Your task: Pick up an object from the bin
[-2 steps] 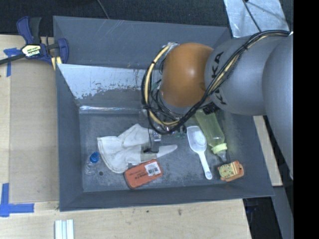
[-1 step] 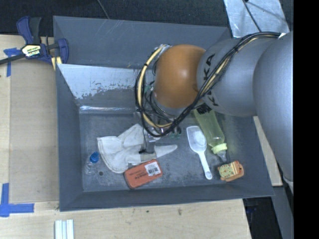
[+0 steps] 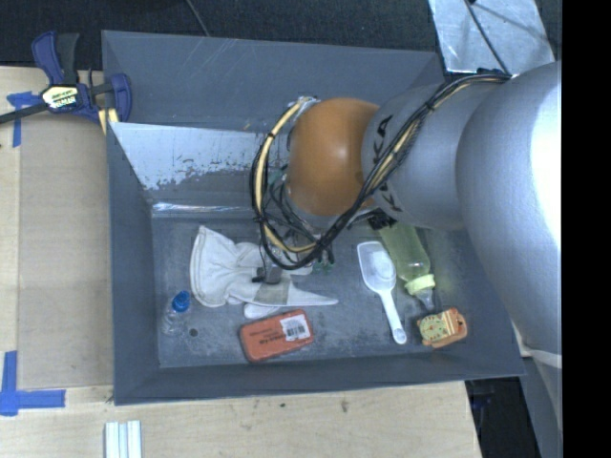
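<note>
My gripper [image 3: 267, 282] is low in the middle of the bin, beneath the arm's wrist, and rests on the right part of a crumpled white glove [image 3: 218, 267]. A red-orange flat block with a white label [image 3: 276, 335] lies just below it, near the bin's front wall. A white plastic spoon [image 3: 380, 284] lies to the right of the gripper, bowl up and handle pointing to the front. Nothing can be seen held by the gripper.
A yellow-green bottle [image 3: 410, 254] lies right of the spoon, partly under the arm. A small orange and tan object [image 3: 442, 327] sits at the front right. A small clear bottle with a blue cap [image 3: 177, 308] lies at the front left. The arm covers the bin's back right.
</note>
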Action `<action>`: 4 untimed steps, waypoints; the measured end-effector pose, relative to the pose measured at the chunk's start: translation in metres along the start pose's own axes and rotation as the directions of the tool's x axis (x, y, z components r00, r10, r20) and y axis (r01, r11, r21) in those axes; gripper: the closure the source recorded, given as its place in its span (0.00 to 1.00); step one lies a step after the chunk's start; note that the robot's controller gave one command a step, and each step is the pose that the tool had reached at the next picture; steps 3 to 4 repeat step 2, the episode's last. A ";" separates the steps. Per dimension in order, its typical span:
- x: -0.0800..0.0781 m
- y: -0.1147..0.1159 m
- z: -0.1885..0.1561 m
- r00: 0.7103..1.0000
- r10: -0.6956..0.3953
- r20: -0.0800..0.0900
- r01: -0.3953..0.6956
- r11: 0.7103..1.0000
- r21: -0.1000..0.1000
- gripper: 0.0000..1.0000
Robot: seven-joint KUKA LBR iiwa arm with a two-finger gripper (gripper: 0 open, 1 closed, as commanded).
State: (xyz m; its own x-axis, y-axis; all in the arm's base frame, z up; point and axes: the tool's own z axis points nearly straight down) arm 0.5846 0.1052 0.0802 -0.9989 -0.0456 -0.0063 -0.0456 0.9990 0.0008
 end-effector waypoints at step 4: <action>0.005 0.014 -0.152 1.000 -0.029 -0.002 0.029 1.000 0.000 1.00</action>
